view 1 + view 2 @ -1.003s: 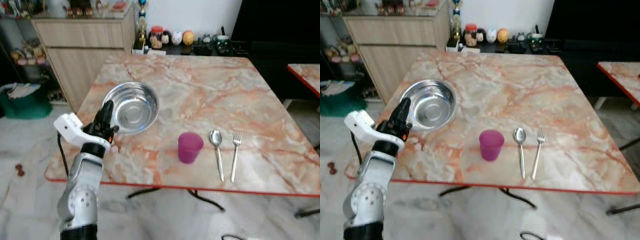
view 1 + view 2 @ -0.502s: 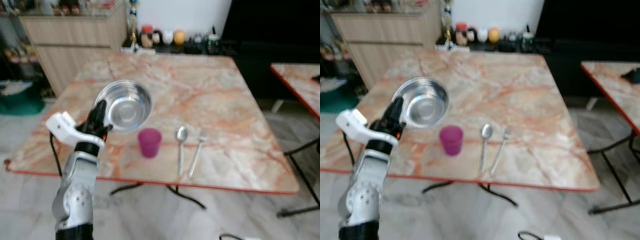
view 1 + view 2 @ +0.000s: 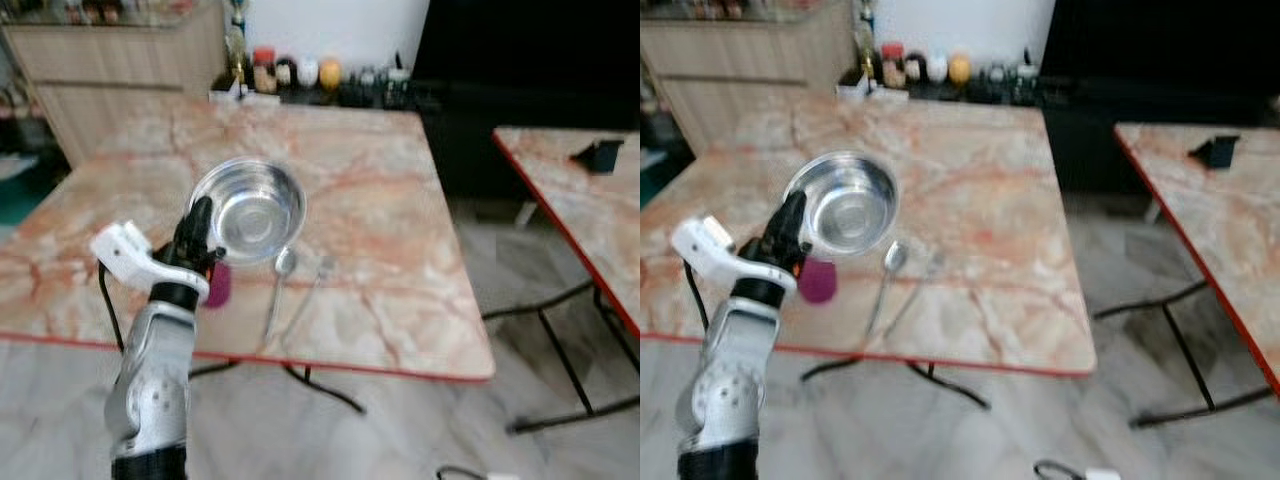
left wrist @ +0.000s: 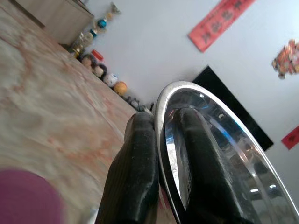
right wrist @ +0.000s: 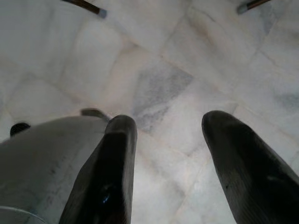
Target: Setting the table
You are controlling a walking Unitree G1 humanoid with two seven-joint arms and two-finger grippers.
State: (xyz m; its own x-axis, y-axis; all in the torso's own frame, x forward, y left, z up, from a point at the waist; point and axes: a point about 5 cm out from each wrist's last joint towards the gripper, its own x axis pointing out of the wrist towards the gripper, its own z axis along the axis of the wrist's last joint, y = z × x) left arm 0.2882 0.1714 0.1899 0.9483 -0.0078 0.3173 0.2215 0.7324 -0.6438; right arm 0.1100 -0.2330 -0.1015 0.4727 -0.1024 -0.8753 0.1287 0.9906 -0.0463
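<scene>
Left arm raised, fingers (image 4: pixel 140 177) pinching the steel bowl (image 3: pixel 250 208) rim; right fingers (image 5: pixel 117 172) wide.

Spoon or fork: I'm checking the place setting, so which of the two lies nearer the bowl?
The spoon. It lies on the bowl's side, its round head just below the rim, while the fork lies beyond it, farther from the left gripper gripping the bowl.

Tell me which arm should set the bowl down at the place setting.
Left. The left gripper already pinches the rim of the bowl, one finger inside and one outside, right above the cup, spoon and fork. The right gripper is open, pointing at the floor.
</scene>
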